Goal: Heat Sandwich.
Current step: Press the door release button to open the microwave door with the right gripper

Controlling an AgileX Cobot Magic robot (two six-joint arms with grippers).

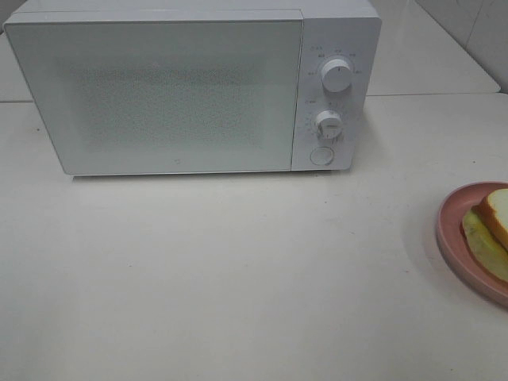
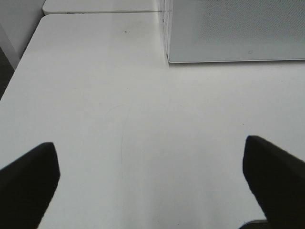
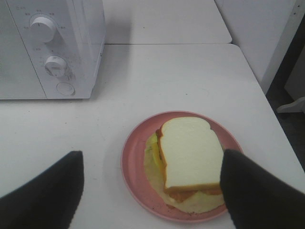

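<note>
One sandwich (image 3: 190, 157) lies on a pink plate (image 3: 133, 176) at the near right, the right gripper (image 3: 150, 162) and left gripper (image 2: 148, 145) both spread wide and empty, so nothing looks begun and opening the far-left microwave (image 1: 159, 95), its door shut, seems next.

Tiny print around the upper dial (image 1: 336, 77) and lower dial (image 1: 328, 124) of the microwave (image 1: 159, 95), perhaps scale figures, illegible.

Seen from its wrist cameras, the robot's left gripper (image 2: 151, 186) carries a pair of matte black, wedge-shaped fingers (image 2: 26, 188) with blunt, rounded tips; the right gripper (image 3: 151, 191) has matching plain black fingers (image 3: 259, 195), broad and smooth-surfaced.
</note>
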